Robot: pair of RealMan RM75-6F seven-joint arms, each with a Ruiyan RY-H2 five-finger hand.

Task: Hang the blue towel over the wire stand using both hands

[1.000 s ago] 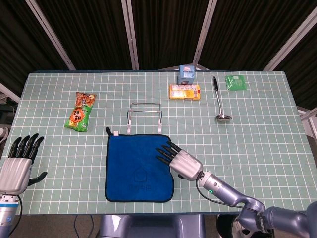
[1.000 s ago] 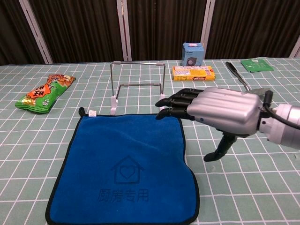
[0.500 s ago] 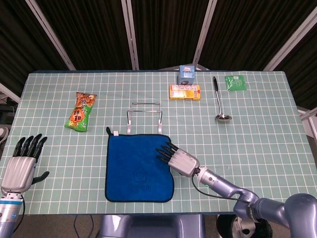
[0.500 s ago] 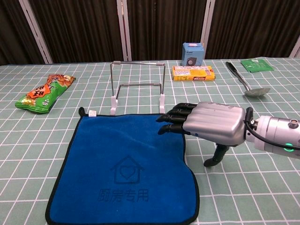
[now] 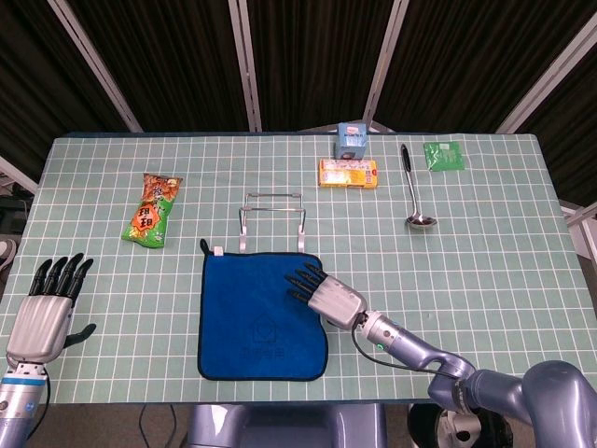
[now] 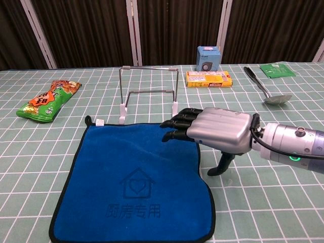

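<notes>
The blue towel [image 5: 259, 315] [image 6: 134, 177] lies flat on the table, black-edged, with a house mark in its middle. Just beyond its far edge stands the wire stand [image 5: 272, 220] [image 6: 149, 93], bare. My right hand [image 5: 322, 291] [image 6: 210, 128] hovers low over the towel's far right corner, palm down, fingers stretched toward the left, thumb hanging down; it holds nothing. My left hand [image 5: 48, 309] is at the table's near left edge, far from the towel, fingers straight and apart, empty. The chest view does not show it.
A green snack packet [image 5: 152, 210] [image 6: 46, 100] lies at the left. Behind the stand sit a yellow box [image 5: 349, 173] [image 6: 208, 78], a small blue box [image 5: 352, 140] [image 6: 208, 58], a ladle [image 5: 412, 187] [image 6: 266, 87] and a green sachet [image 5: 443, 155] [image 6: 276, 70].
My right hand has slid left and a little further over the towel's far right corner. My left hand has drifted slightly to the right.
</notes>
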